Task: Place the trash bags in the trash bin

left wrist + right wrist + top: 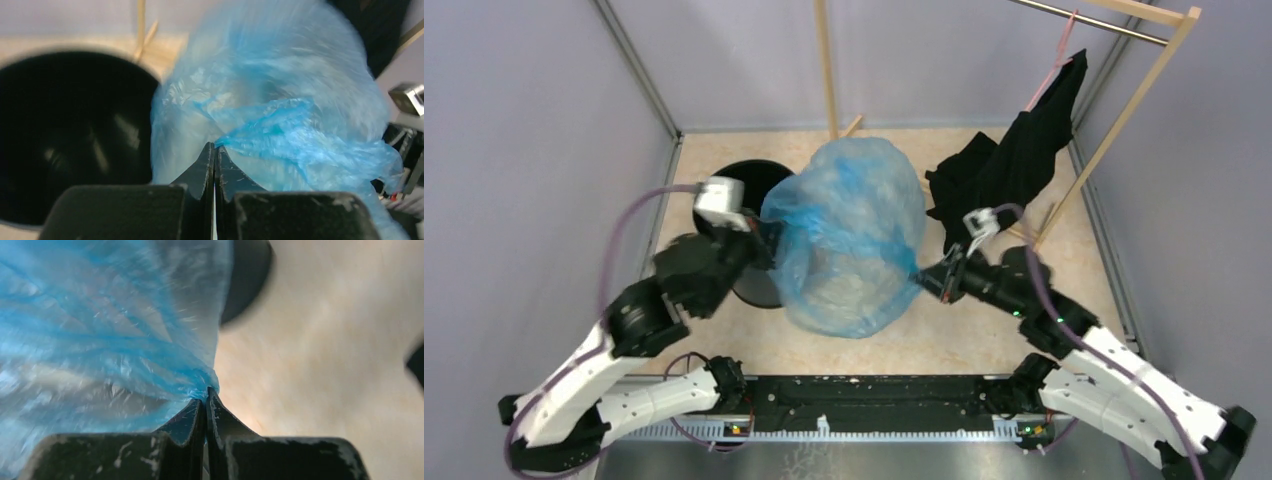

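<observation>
A light-blue translucent trash bag (849,235) hangs puffed up in the air between my two grippers, just right of the black trash bin (742,180). My left gripper (771,240) is shut on the bag's left edge; in the left wrist view its jaws (214,146) pinch the film (280,115), with the bin's dark opening (70,130) to the left. My right gripper (919,276) is shut on the bag's right edge; in the right wrist view the bunched film (100,340) runs into the closed jaws (207,392), with part of the bin (247,275) beyond.
A wooden rack (1124,110) stands at the back right with a black cloth garment (1009,165) hanging from it, close behind my right gripper. A thin wooden post (826,65) rises behind the bag. Grey walls enclose the beige floor (984,330).
</observation>
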`<state>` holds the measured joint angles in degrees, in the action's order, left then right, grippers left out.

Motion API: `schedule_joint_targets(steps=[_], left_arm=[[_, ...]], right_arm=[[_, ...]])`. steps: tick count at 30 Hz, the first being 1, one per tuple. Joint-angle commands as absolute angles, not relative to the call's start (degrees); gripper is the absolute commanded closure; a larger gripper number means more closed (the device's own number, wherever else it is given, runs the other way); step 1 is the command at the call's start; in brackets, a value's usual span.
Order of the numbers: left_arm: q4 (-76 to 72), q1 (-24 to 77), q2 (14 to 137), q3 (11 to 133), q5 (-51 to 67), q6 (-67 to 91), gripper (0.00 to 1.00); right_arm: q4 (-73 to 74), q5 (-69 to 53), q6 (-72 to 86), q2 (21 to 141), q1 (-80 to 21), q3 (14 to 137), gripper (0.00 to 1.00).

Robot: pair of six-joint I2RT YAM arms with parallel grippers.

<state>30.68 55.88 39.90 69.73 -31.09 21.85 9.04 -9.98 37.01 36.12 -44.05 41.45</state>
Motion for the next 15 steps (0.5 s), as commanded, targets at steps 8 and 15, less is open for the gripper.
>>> schedule_joint_targets(steps=[8,15], left_arm=[[28.70,55.99,46.76,76.81,-29.60,19.94,1.00],[22.99,55.99,46.43,69.64,-26.49,24.77,1.00]], right_arm=[[25.09,-3.68,27.03,40.46,-43.93,60.39,1.00],[11.40,-10.24,38.09,36.52,-43.92,37.99,1.00]])
